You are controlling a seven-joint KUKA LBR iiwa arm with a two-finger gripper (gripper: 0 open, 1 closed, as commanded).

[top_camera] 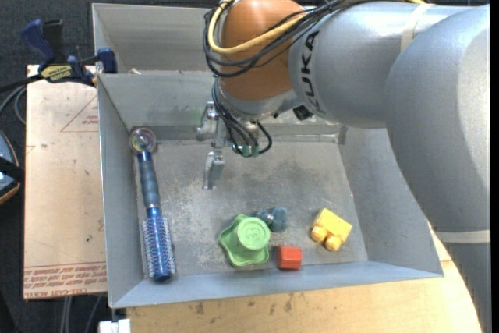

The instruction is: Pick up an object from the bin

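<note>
My gripper (211,168) hangs over bare floor in the far middle of the bin (117,168), a little left of centre. I see nothing in it, and I cannot tell whether it is released or clenched. No thing lies directly under it.

The nearest thing is the brush (152,222) to its left. It lies along the left wall, its clear round knob at the far end, a blue handle in the middle and its blue bristled head at the near end.

The rest sit in a loose row along the near side, apart from my gripper. A green cap (248,239), round with a wavy rim, is near the middle. A small grey-blue piece (274,218) is just beside it on the far right; I cannot make out what it is. A red block (290,257) lies just to the right of the cap, close to the near wall. A yellow block (330,229) with studs is farther right, on its own.

By count: one brush, one cap, one grey-blue piece, one red block and one yellow block, five things in all.

The only writing I can read is on my arm (366,66): the letters "UKA" in black on the grey casing. Beside them is the orange cover (257,43), with yellow and black cables (226,51) looped round it.
</note>
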